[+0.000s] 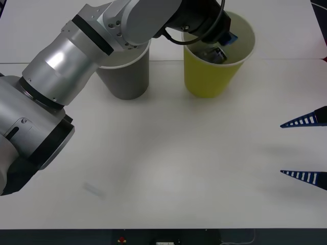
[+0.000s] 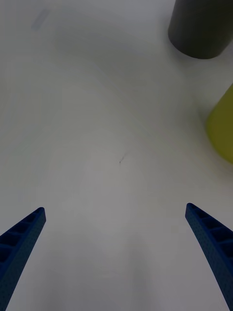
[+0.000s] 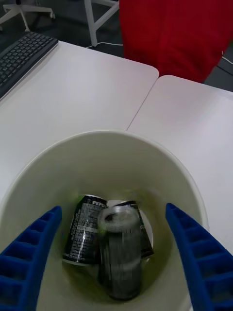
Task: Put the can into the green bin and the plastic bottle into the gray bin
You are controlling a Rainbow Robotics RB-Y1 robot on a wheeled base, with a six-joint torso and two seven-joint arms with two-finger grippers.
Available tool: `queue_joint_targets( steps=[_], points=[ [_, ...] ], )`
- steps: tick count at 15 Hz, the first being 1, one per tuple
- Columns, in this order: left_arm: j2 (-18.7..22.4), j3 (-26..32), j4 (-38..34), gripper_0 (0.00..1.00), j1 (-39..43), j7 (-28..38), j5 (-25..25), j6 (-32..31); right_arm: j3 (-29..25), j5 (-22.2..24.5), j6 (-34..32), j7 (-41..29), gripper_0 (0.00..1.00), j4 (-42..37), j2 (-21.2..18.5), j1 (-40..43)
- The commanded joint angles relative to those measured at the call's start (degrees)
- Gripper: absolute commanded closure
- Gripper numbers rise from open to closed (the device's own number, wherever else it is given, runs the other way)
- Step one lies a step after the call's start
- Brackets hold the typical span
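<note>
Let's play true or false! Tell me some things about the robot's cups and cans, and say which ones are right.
1. The left gripper is open above the yellow-green cup-shaped bin. True.
2. A small black can is below its fingers, inside the bin. True.
3. The gray cup-shaped bin lies tipped over. False: it stands upright beside the green one.
4. The right gripper holds a bottle. False: it is open and holds nothing, over the white table.

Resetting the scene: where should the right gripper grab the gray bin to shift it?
Likely the rim on its right side, from above, one finger inside and one outside: the gray bin stands upright and open-topped, and its tapered body looks too wide for the open right gripper.
</note>
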Motion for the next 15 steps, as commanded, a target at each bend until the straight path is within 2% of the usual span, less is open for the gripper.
queue_joint_targets(
  steps=[1, 4, 6, 10, 11, 15],
  points=[
    [0.2, 0.3, -1.4, 0.0, 0.5, -0.2, 1.2, -0.1, 0.0, 0.0, 0.0, 0.0, 0.0, 0.0, 0.0, 0.0],
    [1.4, 2.1, -7.2, 0.0, 4.3, -0.9, 3.7, -0.1, 0.0, 0.0, 0.0, 0.0, 0.0, 0.0, 0.0, 0.0],
    [3.3, 4.5, -11.9, 0.0, 8.2, -4.4, 8.5, -0.8, 0.0, 0.0, 0.0, 0.0, 0.0, 0.0, 0.0, 0.0],
    [7.1, 11.9, -25.2, 0.0, 17.2, -7.5, 14.9, -9.8, 0.0, 0.0, 0.0, 0.0, 0.0, 0.0, 0.0, 0.0],
    [9.0, 12.4, -27.9, 0.0, 19.9, -8.2, 18.3, -9.8, 0.0, 0.0, 0.0, 0.0, 0.0, 0.0, 0.0, 0.0],
    [16.3, 15.3, -32.6, 0.0, 29.7, -20.7, 31.7, -9.7, 0.0, 0.0, 0.0, 0.0, 0.0, 0.0, 0.0, 0.0]
  ],
)
